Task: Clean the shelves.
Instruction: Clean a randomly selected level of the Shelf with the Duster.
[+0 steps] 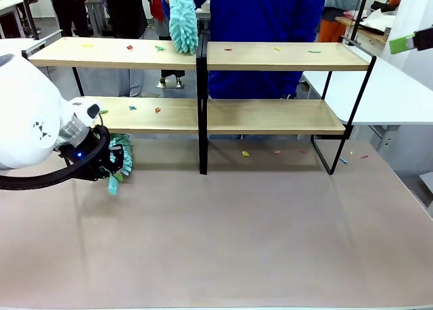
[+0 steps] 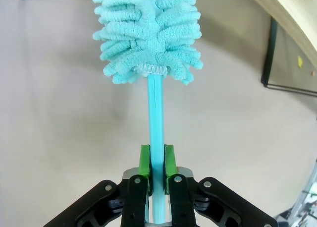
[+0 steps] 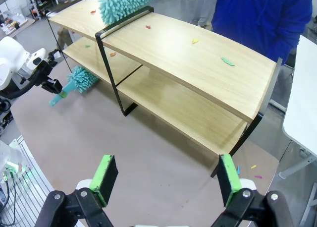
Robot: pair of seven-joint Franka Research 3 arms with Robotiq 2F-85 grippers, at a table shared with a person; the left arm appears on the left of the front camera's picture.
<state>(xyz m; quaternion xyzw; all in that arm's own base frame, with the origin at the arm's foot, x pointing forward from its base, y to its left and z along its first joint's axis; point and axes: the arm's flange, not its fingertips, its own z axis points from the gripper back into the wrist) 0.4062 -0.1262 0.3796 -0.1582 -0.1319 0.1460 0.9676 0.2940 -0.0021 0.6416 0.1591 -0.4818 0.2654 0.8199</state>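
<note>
The shelves stand at the far part of the surface, toward 12 o'clock from the robot. Little coloured scraps lie on both boards. The left hand is at 9 o'clock in the front view, low down by the left end of the bottom board. It is clamped tight on the thin handle of a blue-green duster. The right hand is wide apart and holds nothing, up over the right end of the shelves. The fluffy head sits lower than the bottom board, so a swing up could knock the board's edge or the black frame. The thin handle could twist between the pads. A person's duster rests on the top board by the centre post, so the two could bump. Hard sweeps may just fling scraps onto the surface.
</note>
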